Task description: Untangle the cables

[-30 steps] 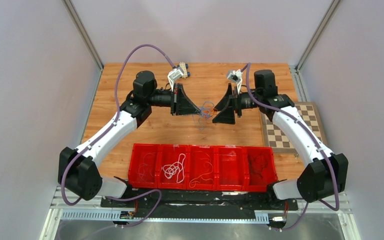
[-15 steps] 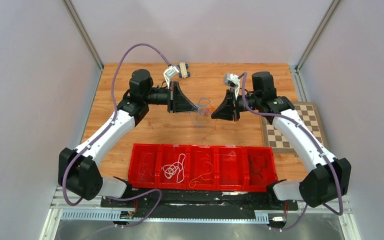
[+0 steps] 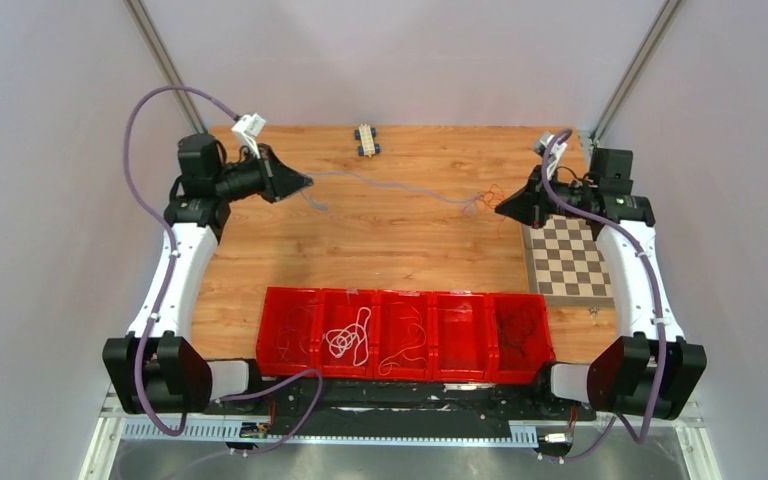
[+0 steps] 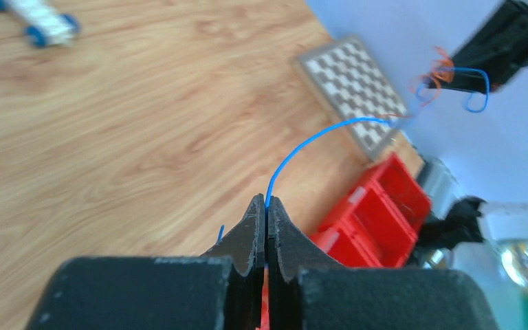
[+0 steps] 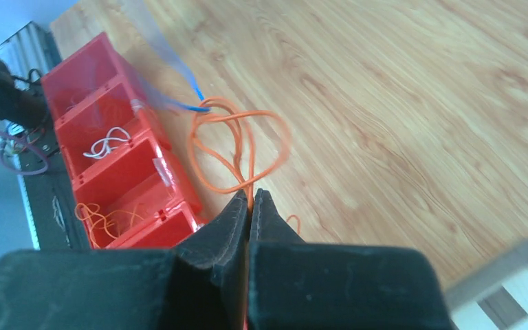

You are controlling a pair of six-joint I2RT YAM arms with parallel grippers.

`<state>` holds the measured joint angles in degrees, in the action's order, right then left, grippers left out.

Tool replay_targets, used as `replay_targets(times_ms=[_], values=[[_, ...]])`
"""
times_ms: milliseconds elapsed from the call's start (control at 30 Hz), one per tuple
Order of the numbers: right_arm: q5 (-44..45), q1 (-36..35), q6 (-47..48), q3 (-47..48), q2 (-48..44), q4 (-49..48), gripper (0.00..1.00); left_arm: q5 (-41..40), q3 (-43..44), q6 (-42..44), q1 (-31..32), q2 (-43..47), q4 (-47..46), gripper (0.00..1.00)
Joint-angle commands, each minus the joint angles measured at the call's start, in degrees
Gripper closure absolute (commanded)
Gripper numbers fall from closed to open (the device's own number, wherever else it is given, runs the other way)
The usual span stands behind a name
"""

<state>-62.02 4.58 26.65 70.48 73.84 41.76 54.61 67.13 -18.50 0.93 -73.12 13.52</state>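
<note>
The cables hang above the wooden table between my two grippers. A thin blue cable (image 3: 390, 186) is stretched from my left gripper (image 3: 307, 183) at the far left across to the right. The left gripper (image 4: 266, 200) is shut on the end of the blue cable (image 4: 301, 148). My right gripper (image 3: 500, 208) at the far right is shut on an orange cable (image 5: 237, 148), which hangs in loops in front of the right gripper (image 5: 249, 196). The blue cable (image 5: 194, 90) runs through those orange loops (image 3: 479, 199).
A row of red bins (image 3: 400, 335) lies along the near edge, holding loose white, orange and dark cables. A chessboard (image 3: 565, 260) lies at the right. A small blue-wheeled toy car (image 3: 365, 140) sits at the far edge.
The right gripper has shut on the orange cable. Both arms have swung apart, left arm far left and right arm far right. The blue cable is drawn out into a long line.
</note>
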Motion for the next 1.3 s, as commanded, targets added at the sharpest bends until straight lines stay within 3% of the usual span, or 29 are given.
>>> replay_targets(times_ms=[0, 167, 333, 567, 700, 900, 1133, 1267], values=[[-1.08, 5.68, 4.91, 2.86, -1.74, 3.91, 1.0, -5.05, 2.18, 4.8, -7.1, 2.95, 3.04, 1.0], [-2.41, 10.16, 5.96, 3.38, -2.37, 6.25, 1.0, -6.81, 1.9, 5.55, -13.82, 3.36, 3.9, 1.0], [-5.49, 10.19, 3.97, 4.76, -4.04, 7.1, 1.0, -9.18, -0.04, 7.47, -14.99, 5.14, 5.79, 1.0], [-4.82, 10.56, 1.62, 7.01, -6.69, 7.28, 1.0, -24.25, -1.4, 9.21, -18.44, 5.38, 10.51, 1.0], [-4.87, 11.84, 1.44, 7.64, -7.13, 7.28, 1.0, -27.47, -1.86, 8.44, -22.85, 3.91, 12.6, 1.0], [-10.4, 13.29, -3.06, 10.6, -6.0, 7.2, 1.0, -25.21, -5.53, 10.68, -24.39, 3.35, 14.31, 1.0], [-13.69, 9.2, -7.88, 12.18, -9.13, 6.87, 1.0, -22.83, -9.04, 13.3, -24.39, 2.19, 17.05, 1.0], [-12.91, 3.61, -10.97, 10.03, -12.15, 5.89, 1.0, -18.93, -12.13, 10.63, -24.31, 3.28, 15.07, 1.0]])
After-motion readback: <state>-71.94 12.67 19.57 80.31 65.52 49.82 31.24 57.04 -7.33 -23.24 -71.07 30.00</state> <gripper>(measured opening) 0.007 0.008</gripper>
